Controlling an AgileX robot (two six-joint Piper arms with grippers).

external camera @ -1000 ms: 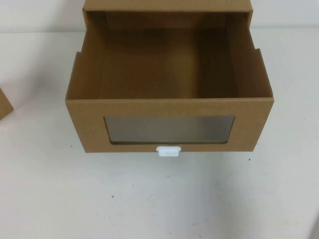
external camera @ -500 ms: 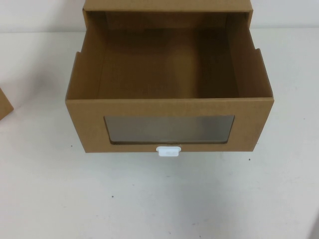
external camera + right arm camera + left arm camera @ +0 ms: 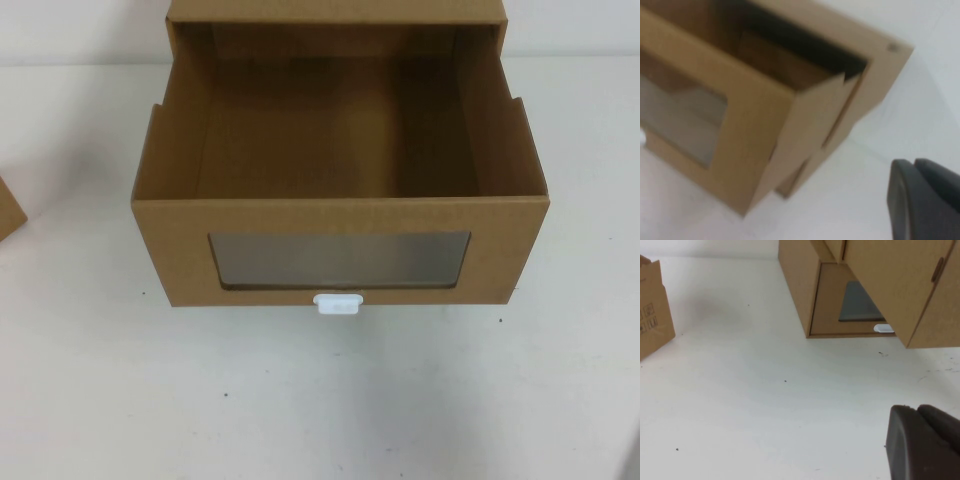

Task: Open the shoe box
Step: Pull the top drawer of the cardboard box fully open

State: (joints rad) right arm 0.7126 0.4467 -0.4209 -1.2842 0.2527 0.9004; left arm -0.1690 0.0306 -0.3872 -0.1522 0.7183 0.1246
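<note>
Well, your shoe box (image 3: 338,160) sits toward the far middle of the white table (image 3: 300,400), with its drawer (image 3: 340,215) pulled out to the near side from the brown sleeve (image 3: 335,10) at the far edge. You look straight down onto the drawer's bare cardboard floor. Its near panel carries a clear window (image 3: 340,260) and, just under that at the bottom edge, a small white pull tab (image 3: 338,303). A second cardboard box (image 3: 8,212) pokes in at the left edge, well apart from the shoe box. Your right gripper (image 3: 916,167) hangs off to the right of the box, raised above the table, clenched on nothing and apart from the cardboard. Your left gripper (image 3: 918,412) is low over the table on the near left, with bare tabletop between it and the pull tab. Whether it is clenched or released you cannot tell.
</note>
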